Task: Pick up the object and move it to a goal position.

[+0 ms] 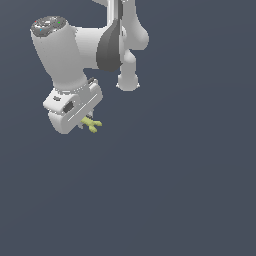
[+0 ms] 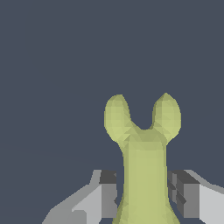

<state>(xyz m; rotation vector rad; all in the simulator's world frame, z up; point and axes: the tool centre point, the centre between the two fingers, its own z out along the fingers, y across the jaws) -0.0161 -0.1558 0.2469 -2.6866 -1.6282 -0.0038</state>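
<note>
As the white pincer [image 1: 86, 121] was open around the small yellow-green forked twig piece [image 1: 92, 124], the pick-up looked not yet done. Its stem was between both pads. No goal was seen.

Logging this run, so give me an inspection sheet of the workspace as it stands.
Surface: plain dark blue-grey ground, no markings.
Job's things: yellow-green forked piece sits between the fingers; its two prongs stick out past them in the wrist view. No goal marker seen.
Clutter: nothing seen.
Gripper: white gripper open around the piece, a finger pad at each side of the stem.
Cables: nothing seen.
Surroundings: only the arm; nothing else seen.
</note>
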